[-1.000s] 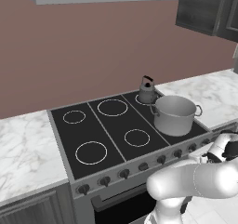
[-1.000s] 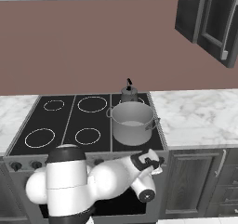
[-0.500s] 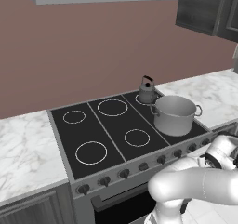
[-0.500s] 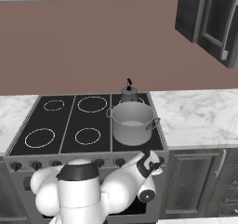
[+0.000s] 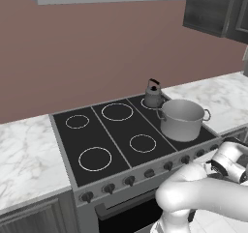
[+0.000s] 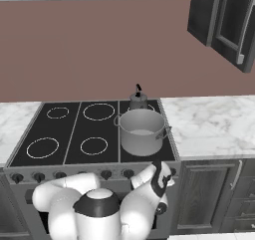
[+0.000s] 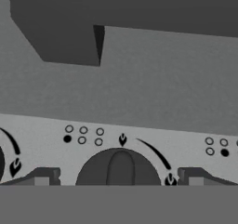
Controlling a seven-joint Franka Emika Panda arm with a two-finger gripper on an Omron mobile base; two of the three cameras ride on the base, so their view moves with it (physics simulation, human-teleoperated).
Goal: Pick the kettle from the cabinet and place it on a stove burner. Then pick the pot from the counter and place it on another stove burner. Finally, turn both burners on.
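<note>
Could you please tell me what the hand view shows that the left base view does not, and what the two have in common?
Hand view alone: a close look at one stove knob between the open jaws of the gripper, with its flame mark and small burner-position dots on the grey control panel.

Left base view alone: the kettle and the pot standing on the black cooktop, the marble counter, and the dark cabinet.

Both: the stove's front knobs.

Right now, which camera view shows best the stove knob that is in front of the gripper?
The hand view: the knob sits large and centred between the open gripper's two fingertips, with its printed marks readable. In the left and right base views the front knobs are only small dark dots, and the arm hides some of them.
</note>
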